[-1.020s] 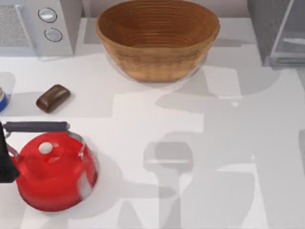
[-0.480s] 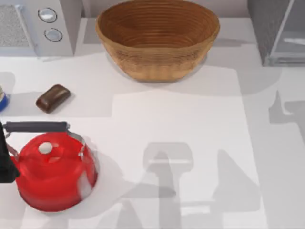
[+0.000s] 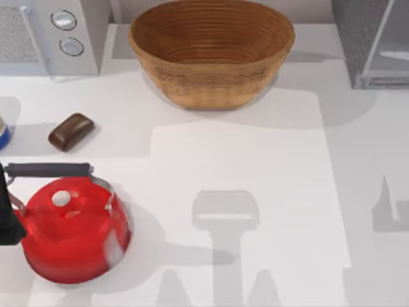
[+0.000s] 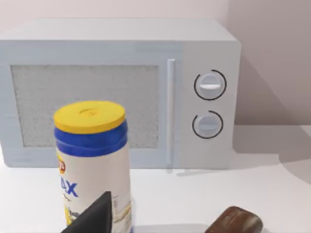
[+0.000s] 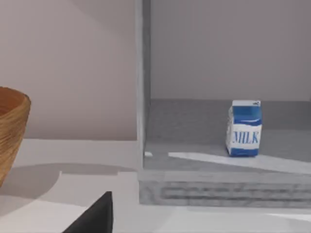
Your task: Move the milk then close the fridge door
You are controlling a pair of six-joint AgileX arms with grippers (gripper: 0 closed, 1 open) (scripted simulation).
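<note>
The milk (image 5: 244, 128), a small white carton with blue print, stands upright inside the fridge (image 5: 223, 189) on its grey floor. The fridge is a dark speckled box (image 3: 351, 29) at the table's back right, and its pale fridge door (image 3: 385, 61) is swung open. A dark part of my right gripper (image 5: 92, 218) shows low in the right wrist view, well short of the fridge and apart from the milk. My left gripper (image 4: 95, 218) is parked at the table's left edge (image 3: 6, 214), beside the red kettle (image 3: 73, 233).
A woven basket (image 3: 211, 48) sits at the back centre, with a microwave (image 3: 54, 35) at the back left. A brown block (image 3: 71, 131) lies left of centre. A yellow-lidded canister (image 4: 92, 155) stands in front of the microwave.
The arm shadows on the table have slid toward the right and the front edge. Nothing on the table has moved.
</note>
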